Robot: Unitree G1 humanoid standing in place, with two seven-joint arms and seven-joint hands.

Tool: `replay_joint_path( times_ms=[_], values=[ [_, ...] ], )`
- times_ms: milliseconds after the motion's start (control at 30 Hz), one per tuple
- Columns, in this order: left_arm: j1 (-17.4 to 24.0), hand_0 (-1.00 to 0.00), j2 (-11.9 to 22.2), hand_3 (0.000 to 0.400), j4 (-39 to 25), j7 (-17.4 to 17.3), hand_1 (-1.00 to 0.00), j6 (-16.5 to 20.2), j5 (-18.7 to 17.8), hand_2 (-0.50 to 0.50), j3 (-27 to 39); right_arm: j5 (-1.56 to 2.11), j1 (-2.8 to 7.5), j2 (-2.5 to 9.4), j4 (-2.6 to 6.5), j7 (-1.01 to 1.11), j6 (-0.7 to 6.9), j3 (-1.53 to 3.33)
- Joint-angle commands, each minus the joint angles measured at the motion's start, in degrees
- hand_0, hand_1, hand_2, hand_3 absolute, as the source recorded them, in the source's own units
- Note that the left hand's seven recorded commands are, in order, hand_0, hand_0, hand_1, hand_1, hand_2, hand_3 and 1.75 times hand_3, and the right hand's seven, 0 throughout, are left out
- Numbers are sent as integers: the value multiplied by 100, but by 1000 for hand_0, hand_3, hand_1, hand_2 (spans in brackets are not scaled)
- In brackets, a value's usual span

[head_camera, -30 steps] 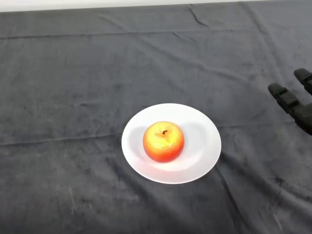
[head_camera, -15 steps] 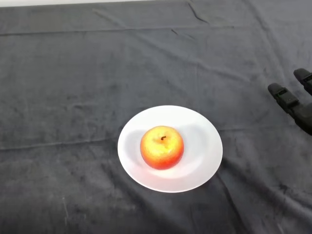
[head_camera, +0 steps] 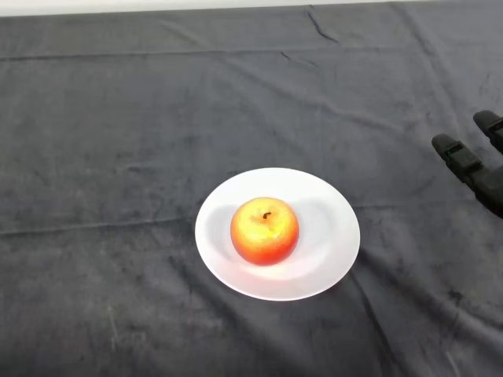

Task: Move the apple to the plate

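Observation:
A red and yellow apple sits upright, stem up, in the middle of a white plate near the centre of the table. My black hand shows at the right edge of the head view, well to the right of the plate and apart from it. Its fingers are straight and point towards the upper left. The hand holds nothing. Most of the hand and all of the arm are cut off by the view's edge.
A dark grey cloth with a few creases covers the whole table. A pale strip runs along the table's far edge at the top.
The plate and apple shift a few pixels within the view and back, together. The hand stays where it was.

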Motion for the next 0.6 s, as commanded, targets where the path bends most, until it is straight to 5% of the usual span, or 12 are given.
replay_joint_path(
  times_ms=[33,600],
  values=[
    [-171,0,405,0,205,-54,0,-124,-17,0,64,-17,-192,-179,-64,57,-5,-135],
    [-161,0,411,0,208,-97,0,-118,-33,0,74,-20,-192,-179,-63,58,-5,-138]
  ],
)
